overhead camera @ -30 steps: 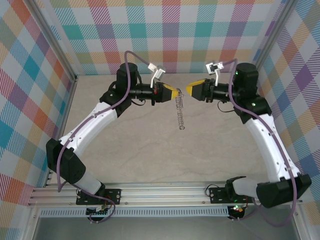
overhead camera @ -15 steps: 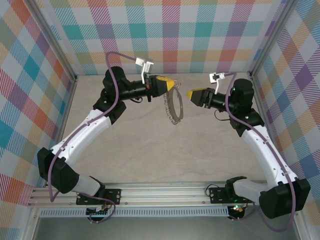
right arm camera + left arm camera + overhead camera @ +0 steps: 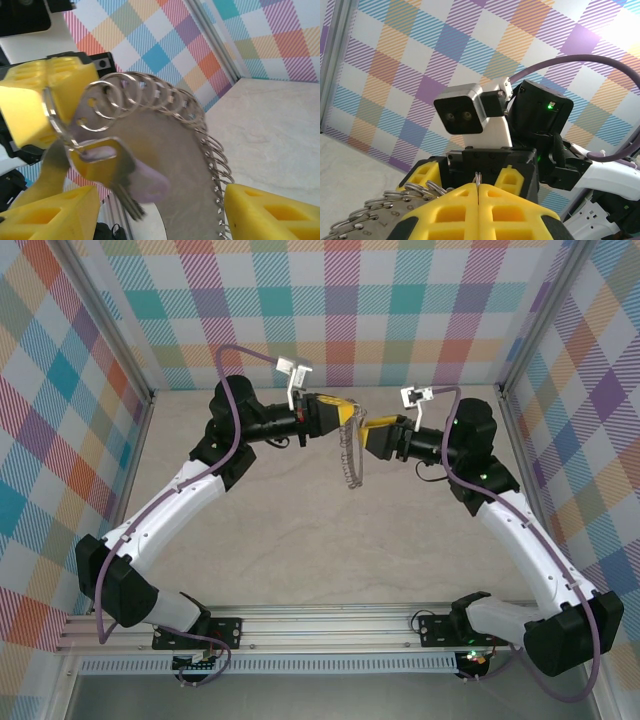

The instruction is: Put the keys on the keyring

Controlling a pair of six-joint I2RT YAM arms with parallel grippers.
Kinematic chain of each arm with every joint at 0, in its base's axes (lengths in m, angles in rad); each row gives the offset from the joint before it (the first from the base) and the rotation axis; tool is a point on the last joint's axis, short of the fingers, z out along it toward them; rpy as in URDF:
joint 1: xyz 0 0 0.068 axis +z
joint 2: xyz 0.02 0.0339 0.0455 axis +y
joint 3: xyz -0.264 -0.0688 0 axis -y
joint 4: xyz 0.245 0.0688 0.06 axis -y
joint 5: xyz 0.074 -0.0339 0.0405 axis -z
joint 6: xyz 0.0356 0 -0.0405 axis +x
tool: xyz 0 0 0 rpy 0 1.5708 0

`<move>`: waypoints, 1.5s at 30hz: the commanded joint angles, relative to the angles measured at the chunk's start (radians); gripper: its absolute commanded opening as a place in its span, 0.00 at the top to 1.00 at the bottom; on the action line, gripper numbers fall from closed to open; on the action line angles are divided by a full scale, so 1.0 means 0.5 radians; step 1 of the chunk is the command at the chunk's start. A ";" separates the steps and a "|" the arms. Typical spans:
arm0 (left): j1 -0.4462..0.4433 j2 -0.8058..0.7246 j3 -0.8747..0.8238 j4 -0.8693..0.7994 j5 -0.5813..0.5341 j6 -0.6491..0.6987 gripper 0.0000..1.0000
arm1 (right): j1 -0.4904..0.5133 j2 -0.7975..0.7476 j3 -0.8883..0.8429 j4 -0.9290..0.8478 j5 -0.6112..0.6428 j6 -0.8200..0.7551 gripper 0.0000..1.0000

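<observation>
Over the table's (image 3: 300, 540) far edge, our left gripper (image 3: 345, 412) is pinching the keyring (image 3: 350, 458), our right gripper (image 3: 364, 435) gaping beside the key (image 3: 147, 184). We are likely threading; next needs a steady regrip.

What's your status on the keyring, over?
Left gripper shut on keyring. Right gripper open at the hoop. Key at hoop, threading unclear. Nothing blocking.
</observation>
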 commanded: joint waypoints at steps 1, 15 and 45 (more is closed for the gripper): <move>-0.025 0.001 0.030 0.121 0.018 -0.005 1.00 | 0.023 -0.008 0.087 0.021 -0.013 -0.068 0.33; -0.038 -0.012 0.013 0.101 -0.004 0.006 1.00 | 0.054 0.026 0.141 -0.002 -0.005 -0.084 0.65; -0.041 -0.103 -0.120 0.238 -0.304 -0.095 1.00 | 0.194 0.017 0.053 -0.083 0.075 -0.117 1.00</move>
